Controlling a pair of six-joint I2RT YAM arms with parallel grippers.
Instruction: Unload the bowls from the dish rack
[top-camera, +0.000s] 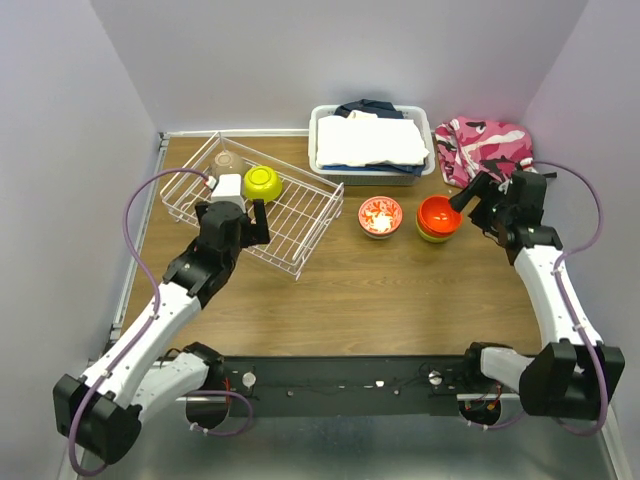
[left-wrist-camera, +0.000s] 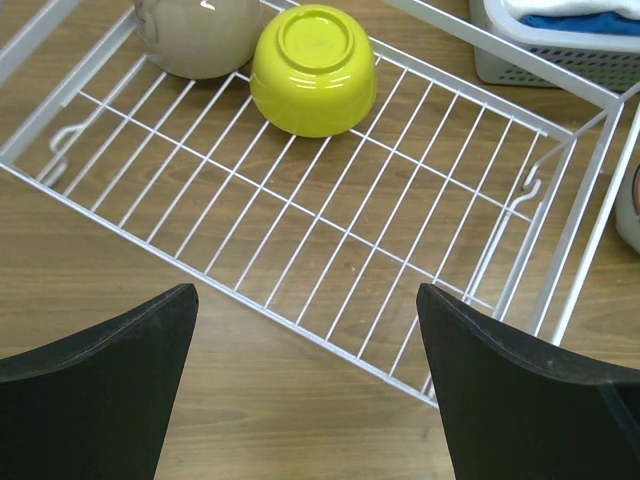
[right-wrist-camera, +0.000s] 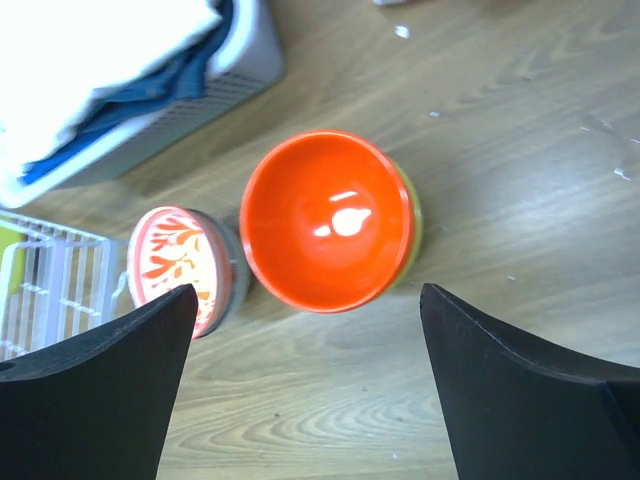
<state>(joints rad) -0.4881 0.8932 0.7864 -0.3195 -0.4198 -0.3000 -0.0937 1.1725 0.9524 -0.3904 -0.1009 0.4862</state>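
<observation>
Setting: a robot test cell, probably in a lab, not a home kitchen. Plain pale walls (top-camera: 350, 50) box in a wood-grain table (top-camera: 380, 300) on three sides. My left arm (top-camera: 160, 310) and right arm (top-camera: 555, 290) bolt to a black rail (top-camera: 340, 375). Staged household props: wire dish rack (top-camera: 300, 220), plastic bin (top-camera: 372, 177) of folded cloth.

White arm links (top-camera: 160, 310), purple cables (top-camera: 127, 213) (looped), matte black fingers (left-wrist-camera: 90, 390)

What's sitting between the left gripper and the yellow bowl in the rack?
Only the low near rim of the dish rack lies between the left gripper and the upside-down lime-yellow bowl; past it is bare wire grid. The taupe bowl sits beside that bowl, off the line.
</observation>
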